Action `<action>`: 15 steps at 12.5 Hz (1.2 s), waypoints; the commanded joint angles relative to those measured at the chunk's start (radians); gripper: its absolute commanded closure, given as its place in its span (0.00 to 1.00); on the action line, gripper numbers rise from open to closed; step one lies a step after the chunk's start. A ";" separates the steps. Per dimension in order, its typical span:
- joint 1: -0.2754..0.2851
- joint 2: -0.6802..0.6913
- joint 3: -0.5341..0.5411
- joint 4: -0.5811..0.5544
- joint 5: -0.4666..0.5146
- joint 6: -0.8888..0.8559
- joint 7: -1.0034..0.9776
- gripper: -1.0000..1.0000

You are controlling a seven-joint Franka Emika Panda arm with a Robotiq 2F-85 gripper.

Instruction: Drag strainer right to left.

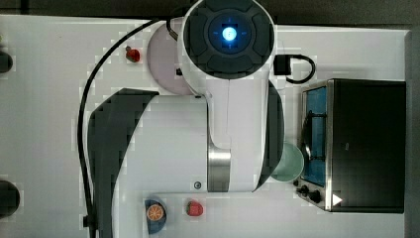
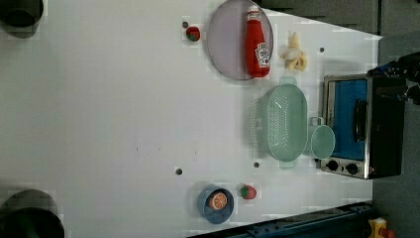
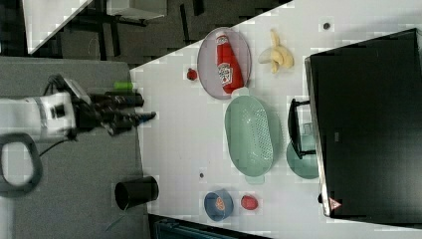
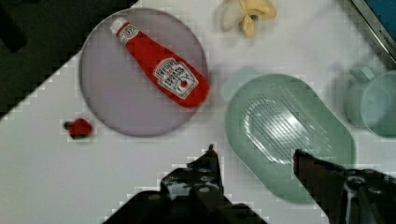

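Strainer: the pale green oblong strainer (image 2: 286, 122) sits right of centre in the left view, long axis running up and down the frame, empty, flat on the white table (image 2: 109, 114).
Its neighbours: the round mint mug (image 2: 322, 141) is just beside it on the left view's right, and behind that stands the toaster oven (image 2: 364, 126). Above it in the frame lies the grey plate (image 2: 229, 44) carrying a ketchup bottle (image 2: 257, 42), with a peeled banana (image 2: 295, 53) near the plate's right edge.
Gripper: in the right view the gripper (image 3: 144, 109) hangs at middle left of the frame, well apart from the strainer. In the wrist view its two dark fingers (image 4: 205, 172) stand roughly half spread, with nothing between them.
Stage, as I read it: the approach is under way; the strainer looks untouched.
Risk, rim catch: the strainer's end tab lies close to the plate's rim, so a pull angled toward the plate could nudge it and roll the bottle.
Risk, weak hold: the wall is thin and curved; a shallow pinch may slip off, or tip the strainer instead of sliding it.
Risk, mug: a finger coming down on the mug side could knock the mug against the oven.
Clear path: the open table on the left view's left has only a strawberry (image 2: 193, 33) high up and a blue bowl (image 2: 216, 203) with another strawberry beside it low down.
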 commanded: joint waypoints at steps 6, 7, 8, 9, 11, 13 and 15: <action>-0.042 -0.599 -0.055 -0.460 -0.053 -0.177 0.065 0.00; -0.042 -0.572 -0.051 -0.482 -0.053 -0.133 0.069 0.00; -0.042 -0.540 -0.047 -0.505 -0.053 -0.069 0.080 0.00; -0.042 -0.502 -0.043 -0.528 -0.053 0.003 0.099 0.00; -0.042 -0.412 -0.037 -0.570 -0.053 0.142 0.182 0.00; -0.041 -0.304 -0.033 -0.596 -0.053 0.246 0.284 0.00; -0.041 -0.187 -0.029 -0.605 -0.053 0.336 0.403 0.00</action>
